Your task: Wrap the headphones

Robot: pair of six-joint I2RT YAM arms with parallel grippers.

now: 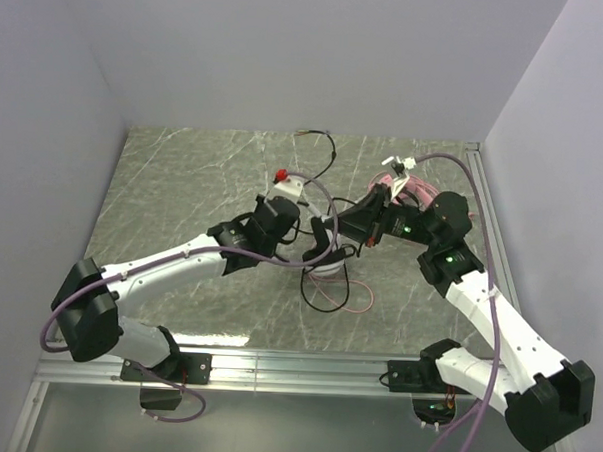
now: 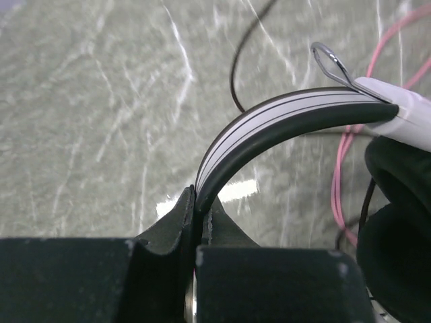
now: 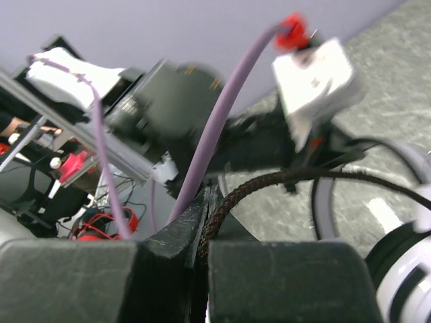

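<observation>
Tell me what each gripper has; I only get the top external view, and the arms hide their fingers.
Observer: The left gripper is shut on the black and white headphones, pinching the headband.
Operator: And the right?
Observer: The right gripper is shut on the black braided cable.
Operator: Anything pink caught too?
Observer: Not in the left grip; the pink cable lies on the table past the headband.
</observation>
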